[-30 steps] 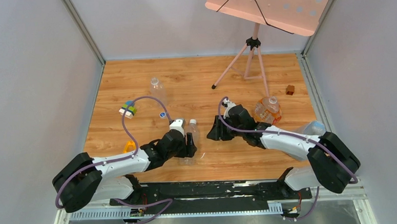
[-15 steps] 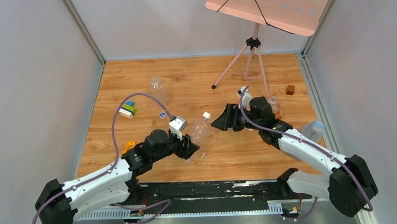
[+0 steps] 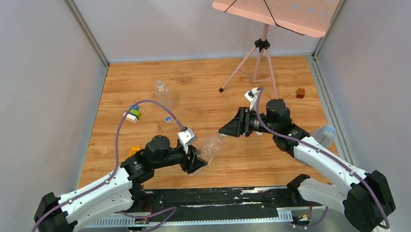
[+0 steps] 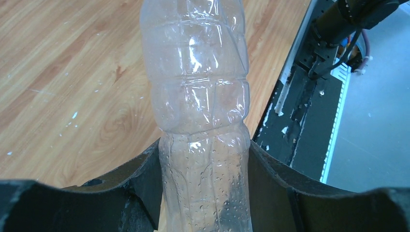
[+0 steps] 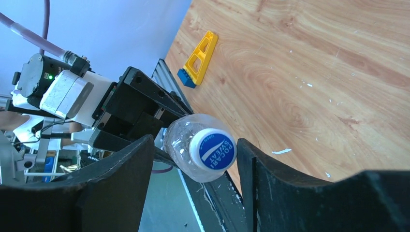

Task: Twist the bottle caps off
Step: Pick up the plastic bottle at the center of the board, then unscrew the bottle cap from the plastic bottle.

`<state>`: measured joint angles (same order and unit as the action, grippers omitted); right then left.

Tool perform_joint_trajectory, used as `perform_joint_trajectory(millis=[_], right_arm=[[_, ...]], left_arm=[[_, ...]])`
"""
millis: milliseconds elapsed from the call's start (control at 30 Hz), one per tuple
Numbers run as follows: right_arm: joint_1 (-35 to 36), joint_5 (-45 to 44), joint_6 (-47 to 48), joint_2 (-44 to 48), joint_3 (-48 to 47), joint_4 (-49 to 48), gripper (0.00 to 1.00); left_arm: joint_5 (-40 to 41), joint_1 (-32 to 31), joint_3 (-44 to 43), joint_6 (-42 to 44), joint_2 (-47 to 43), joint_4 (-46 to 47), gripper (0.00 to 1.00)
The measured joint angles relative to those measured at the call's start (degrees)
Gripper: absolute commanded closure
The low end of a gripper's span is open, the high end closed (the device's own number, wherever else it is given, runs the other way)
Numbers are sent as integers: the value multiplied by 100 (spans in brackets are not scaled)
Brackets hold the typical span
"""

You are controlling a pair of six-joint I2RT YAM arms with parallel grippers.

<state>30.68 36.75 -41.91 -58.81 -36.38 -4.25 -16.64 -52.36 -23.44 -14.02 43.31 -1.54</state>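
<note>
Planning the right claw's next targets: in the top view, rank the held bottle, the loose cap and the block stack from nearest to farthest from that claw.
1. Held bottle, just off the tips of the right claw, lower left of it.
2. Loose cap, on the table to the left.
3. Block stack, farther left still.

cap (image 5: 212,151): white rim, blue top w/ white swoosh & lettering. bottle (image 4: 200,121): clear, ribbed. table (image 3: 201,79): orange-brown wood grain, white flecks. toy piece (image 5: 199,53): yellow, blue end. cube (image 3: 300,93): brown. left gripper (image 4: 203,186), right gripper (image 5: 193,142): black.
</note>
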Motion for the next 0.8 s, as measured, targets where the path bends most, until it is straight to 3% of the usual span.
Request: perform_joint_trajectory(millis=[200,367,433,467,500,633,800], right_arm=[[-2,310,-81,-146,0,-57,56],[-42,437,-153,-186,2,-92,87],[-44,463,-151,-192,2,-111,93],[-46,479,-149,-197,2,-118,96],[-46,487,-146,-208,2,-118,98],[-35,566,-133,-304,2,-125,99],[7,446,-157,-374,15,-155,99]], left_arm=[[-284,0,-42,55,33,-2,50],[-363,0,-42,76,26,-2,49],[-356,0,-42,76,22,-2,43],[-337,0,-42,76,20,-4,34],[-317,0,-42,74,13,-15,25],[-74,-9,-42,48,-33,-72,13],[291,-7,-35,-90,74,310,11]])
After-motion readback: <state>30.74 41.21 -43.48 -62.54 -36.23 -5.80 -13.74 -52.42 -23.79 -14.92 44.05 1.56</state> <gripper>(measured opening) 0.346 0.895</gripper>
